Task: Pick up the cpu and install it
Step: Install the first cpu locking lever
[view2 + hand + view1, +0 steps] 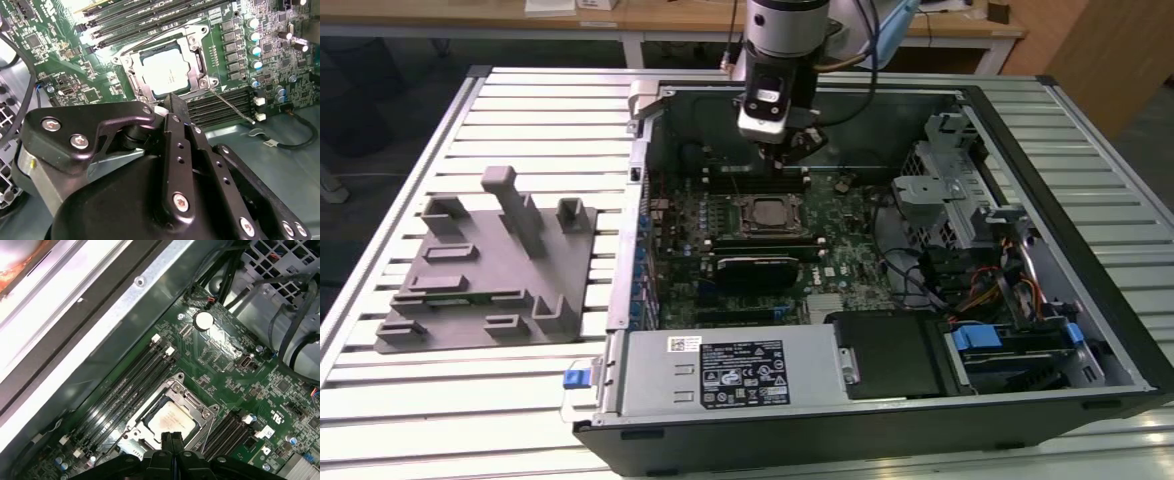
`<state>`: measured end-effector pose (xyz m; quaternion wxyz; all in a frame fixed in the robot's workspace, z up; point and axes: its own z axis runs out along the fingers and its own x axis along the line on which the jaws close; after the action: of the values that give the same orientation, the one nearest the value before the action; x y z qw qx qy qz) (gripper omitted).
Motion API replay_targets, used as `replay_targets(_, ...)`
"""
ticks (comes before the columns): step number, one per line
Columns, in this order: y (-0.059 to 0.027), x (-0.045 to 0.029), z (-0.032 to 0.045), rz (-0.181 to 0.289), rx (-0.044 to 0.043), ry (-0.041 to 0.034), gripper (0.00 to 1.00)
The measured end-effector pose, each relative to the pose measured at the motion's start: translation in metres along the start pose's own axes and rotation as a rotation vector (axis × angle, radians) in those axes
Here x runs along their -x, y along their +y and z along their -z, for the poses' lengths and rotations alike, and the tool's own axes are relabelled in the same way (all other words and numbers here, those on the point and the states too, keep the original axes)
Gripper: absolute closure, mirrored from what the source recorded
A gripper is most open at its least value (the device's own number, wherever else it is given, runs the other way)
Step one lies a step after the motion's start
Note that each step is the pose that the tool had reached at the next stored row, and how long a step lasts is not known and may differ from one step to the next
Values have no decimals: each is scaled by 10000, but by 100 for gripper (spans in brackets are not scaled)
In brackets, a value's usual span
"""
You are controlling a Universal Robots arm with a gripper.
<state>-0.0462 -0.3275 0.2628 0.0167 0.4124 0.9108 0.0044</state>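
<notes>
One gripper (172,107) fills the near part of the second wrist view, its two black fingers pressed flat together with nothing between them; in the first wrist view the same closed fingertips (171,438) show as a thin dark pair just above the socket. In the exterior view the gripper (781,150) hangs inside the open computer case (1067,160), over the memory slots (761,178) and a little beyond the socket.

Just past the fingertips lies the cpu (168,73), silvery top up, seated in the socket (197,35) on the green motherboard (280,55); the metal frame around it stands open and the thin lever (232,105) slants away beside the memory slots. Faint print marks the chip's top, too small to make out. In the first wrist view the cpu (170,421) sits apart from the gripper.

Nearer the camera in the exterior view, a white-and-black label (744,375) covers the power supply, its text illegible. On the exterior view's left, a grey plastic tray (487,300) with upright posts rests on the slatted table (400,400).
</notes>
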Motion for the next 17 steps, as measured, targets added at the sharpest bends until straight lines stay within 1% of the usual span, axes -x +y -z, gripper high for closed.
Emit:
replay_targets(7, 0, 0, 0, 526, 14, 11, 89)
replay_targets(17, 0, 0, -1, 1435, 39, 31, 89)
